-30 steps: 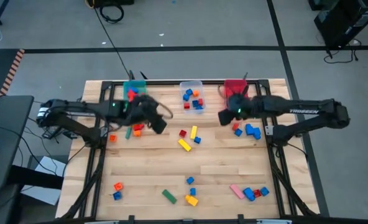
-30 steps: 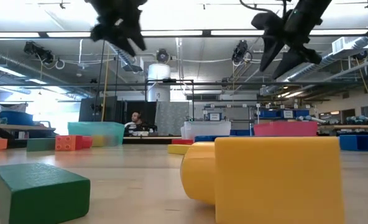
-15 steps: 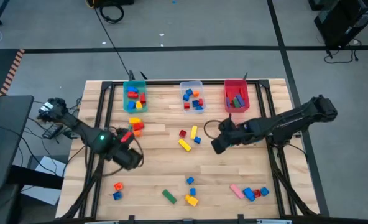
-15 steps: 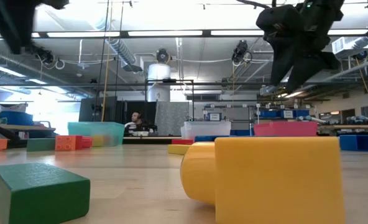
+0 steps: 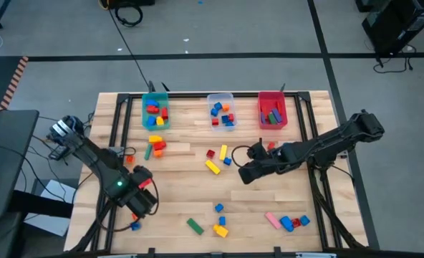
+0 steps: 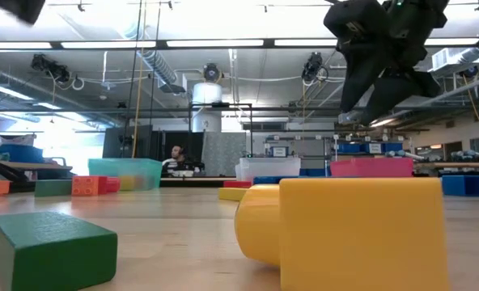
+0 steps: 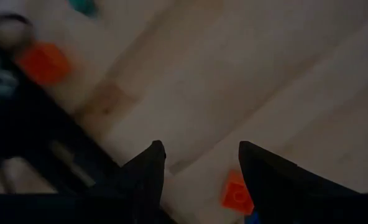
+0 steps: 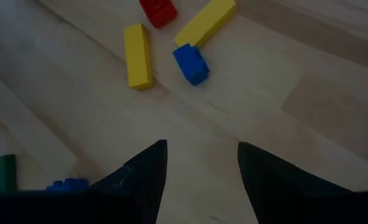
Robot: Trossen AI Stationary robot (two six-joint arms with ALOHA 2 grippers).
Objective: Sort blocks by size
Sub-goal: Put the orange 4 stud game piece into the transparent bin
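The blocks lie loose on the wooden table (image 5: pixel 269 193). My left gripper (image 5: pixel 142 204) is open and empty near the near left corner, just above an orange block (image 7: pixel 237 193) with a blue block (image 5: pixel 135 226) beside it. My right gripper (image 5: pixel 245 173) is open and empty at mid-table. It stands to the right of two yellow bars (image 8: pixel 138 56) (image 8: pixel 206 22), a red block (image 8: pixel 158 11) and a blue block (image 8: pixel 190 62), all lying flat on the wood. In the low view the right gripper (image 6: pixel 377 56) hangs well above the table.
A teal bin (image 5: pixel 155 112), a clear bin (image 5: pixel 220 111) and a red bin (image 5: pixel 272 110) stand along the far edge, each holding blocks. More blocks lie at the near edge: a green one (image 5: pixel 194 226), a yellow one (image 5: pixel 220 230), a pink one (image 5: pixel 273 220) and blue ones (image 5: pixel 294 222).
My left gripper has swung from beside the teal bin toward the table's near left corner, ending over the orange block. My right gripper has gone from the red bin toward the near edge and the table's middle, slowing over the last half second.
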